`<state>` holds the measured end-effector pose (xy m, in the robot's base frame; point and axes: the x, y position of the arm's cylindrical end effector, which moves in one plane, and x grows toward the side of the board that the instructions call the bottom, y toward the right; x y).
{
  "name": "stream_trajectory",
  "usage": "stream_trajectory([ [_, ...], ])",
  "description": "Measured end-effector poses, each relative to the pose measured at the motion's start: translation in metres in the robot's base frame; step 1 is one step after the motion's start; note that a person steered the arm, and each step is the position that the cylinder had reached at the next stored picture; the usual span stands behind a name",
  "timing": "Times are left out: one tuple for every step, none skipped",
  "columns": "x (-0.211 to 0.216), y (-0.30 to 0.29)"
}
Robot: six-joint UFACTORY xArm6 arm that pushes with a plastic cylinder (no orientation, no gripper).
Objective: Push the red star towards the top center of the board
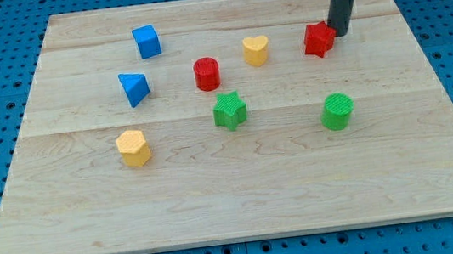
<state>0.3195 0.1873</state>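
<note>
No jaws are fitted; my tip (338,32) is set just right of the red star (317,40), touching or nearly so. The star is found at the board's (243,193) upper right. A yellow heart (256,50) and red cylinder (207,74) are seen to its left.

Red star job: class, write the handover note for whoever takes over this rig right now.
My tip sits at the red star's right edge, touching or nearly so.
The star lies in the board's upper right part, right of the yellow heart.
Done: tip placed for a push to the view's left.
Left: slide the star left and slightly up to top center, probably passing above the heart.
</note>
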Motion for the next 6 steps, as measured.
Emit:
stream_trajectory([
  [0.032,0.035],
  [0.058,0.048],
  [0.06,0.02],
  [0.06,0.003],
  [0.03,-0.012],
  [-0.003,-0.033],
])
